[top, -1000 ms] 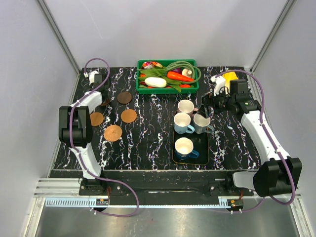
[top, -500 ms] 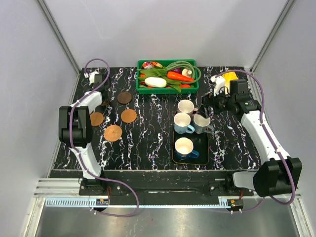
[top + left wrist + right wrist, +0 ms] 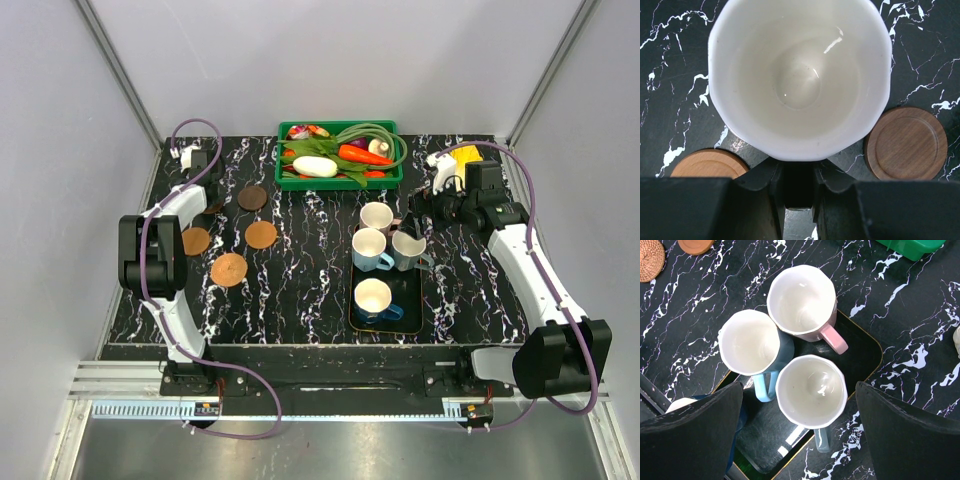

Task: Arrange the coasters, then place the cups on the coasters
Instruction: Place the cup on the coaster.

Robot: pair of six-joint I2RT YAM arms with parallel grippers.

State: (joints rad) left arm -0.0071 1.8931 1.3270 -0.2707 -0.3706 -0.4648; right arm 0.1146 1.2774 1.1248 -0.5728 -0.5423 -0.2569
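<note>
In the left wrist view a cup [image 3: 800, 75] with a cream-white inside fills the frame, and my left gripper [image 3: 799, 172] is shut on its dark handle. A dark brown coaster [image 3: 905, 142] lies to its right and an orange-brown coaster [image 3: 707, 164] to its left. From above, my left gripper [image 3: 210, 206] hides that cup. Beside it lie several coasters [image 3: 252, 198] [image 3: 261, 234] [image 3: 196, 241] [image 3: 229, 269]. My right gripper [image 3: 800, 440] hangs open above the teal cup [image 3: 811, 390], blue cup [image 3: 749, 342] and pink cup [image 3: 801, 300]. A dark blue cup [image 3: 375, 300] stands nearer me.
The cups on the right stand on and around a black tray [image 3: 408, 295]. A green crate [image 3: 340, 155] of toy vegetables sits at the back centre. A yellow object [image 3: 466, 154] lies behind the right arm. Grey walls close in both sides.
</note>
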